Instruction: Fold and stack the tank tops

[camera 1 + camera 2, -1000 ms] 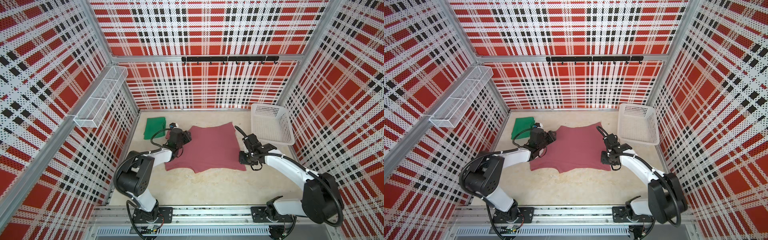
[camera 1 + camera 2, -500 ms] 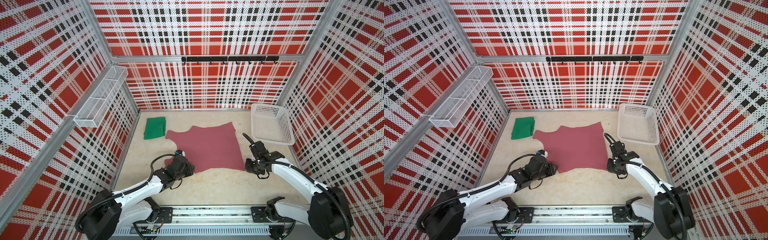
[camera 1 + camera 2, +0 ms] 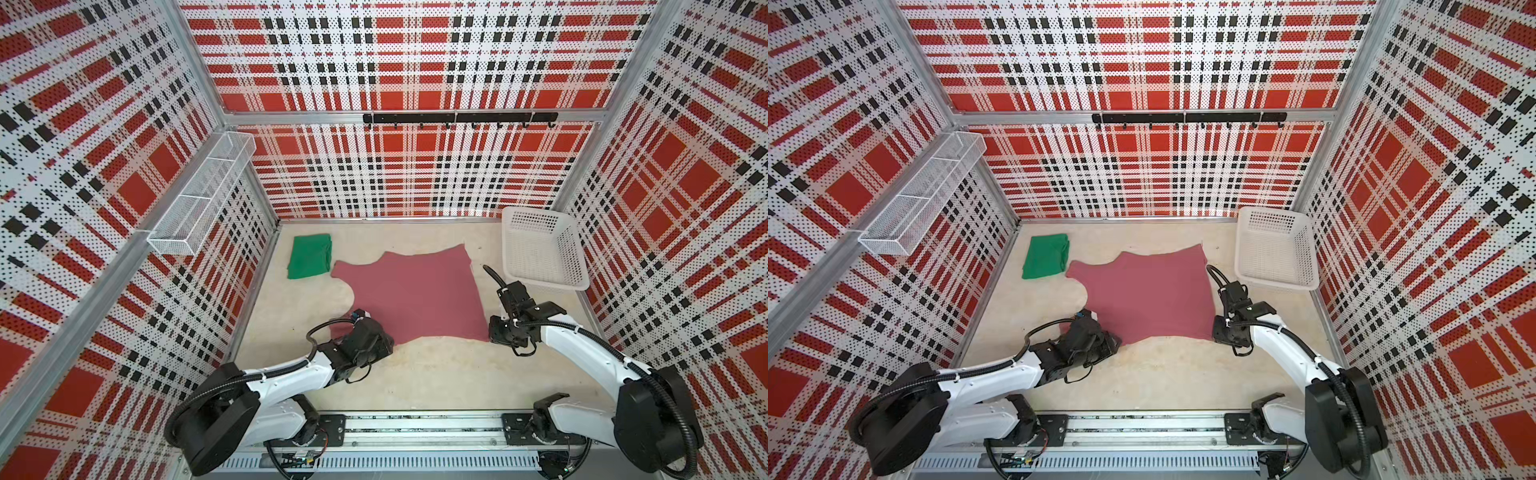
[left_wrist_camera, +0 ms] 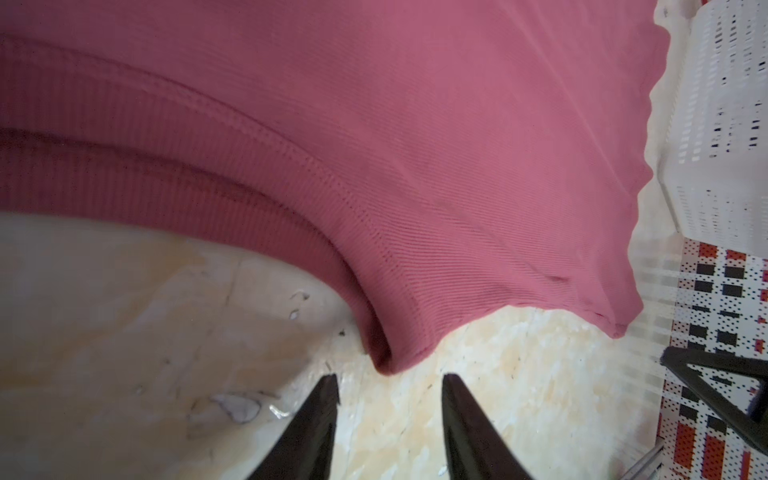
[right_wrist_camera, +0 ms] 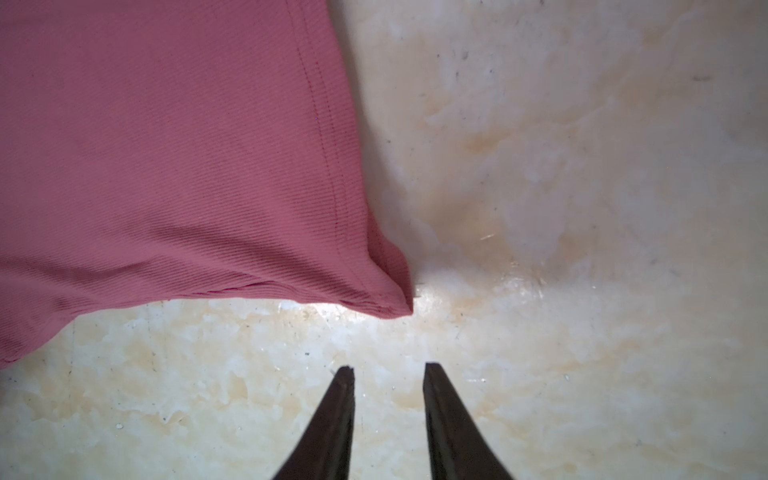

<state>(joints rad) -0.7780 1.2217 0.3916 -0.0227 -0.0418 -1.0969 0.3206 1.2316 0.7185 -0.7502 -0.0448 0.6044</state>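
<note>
Red, black and white checked walls (image 3: 415,174) stand around a pale tabletop (image 3: 436,374). On it lies a dusty pink ribbed cloth tank top (image 3: 415,295), spread flat and not yet folded, I think so its edges are easy to grab. A bright green cloth tank top (image 3: 311,256) sits folded in the far left corner, just beside the pink one's strap; it looks done and ready for the pink one to go on top. A white plastic basket (image 3: 544,283) full of holes stands by the right wall. The left claw (image 4: 390,380) is low at the near armpit corner, its fingers (image 4: 316,424) partway apart and holding nothing; the armpit corner lies just in front of them. The right claw (image 5: 388,368) is low by the near hem corner, partway open too, holding nothing. Both seem lined up to pinch the near edge.
</note>
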